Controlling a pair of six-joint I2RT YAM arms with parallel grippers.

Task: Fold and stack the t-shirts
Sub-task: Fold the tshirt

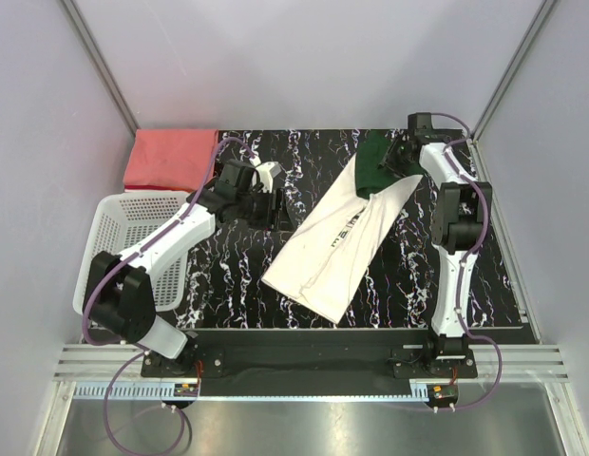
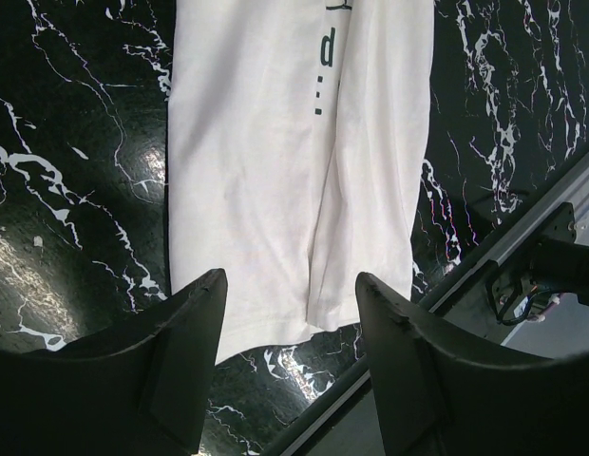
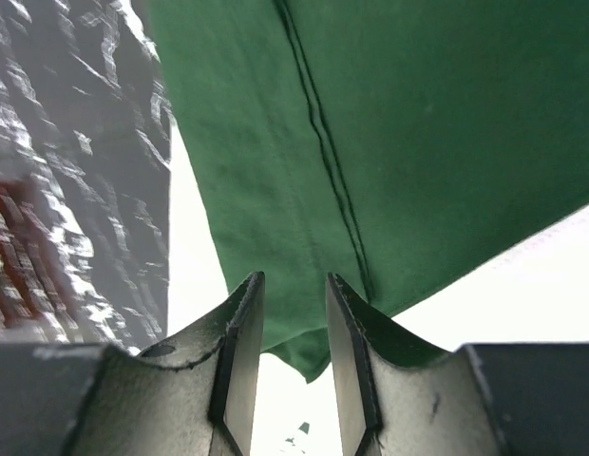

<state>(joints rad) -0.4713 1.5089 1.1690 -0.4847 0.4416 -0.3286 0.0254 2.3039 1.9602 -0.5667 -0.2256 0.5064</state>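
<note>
Cream-white t-shirt (image 1: 337, 242) lies limp on the bench (image 1: 228, 285), right of the mesh basket (image 1: 123, 237); salmon-red t-shirt (image 1: 171, 160) sits behind the basket. Light, floppy cloth, likely to sag: pinch hem corners. Left fingers (image 2: 195, 313) are spread wide. Right fingers (image 3: 242, 323) are narrowly parted at the green sleeve (image 3: 418, 123).

basket (image 1: 123, 228): white mesh, table's left edge | table (image 1: 228, 285): black marble, white veins
</note>
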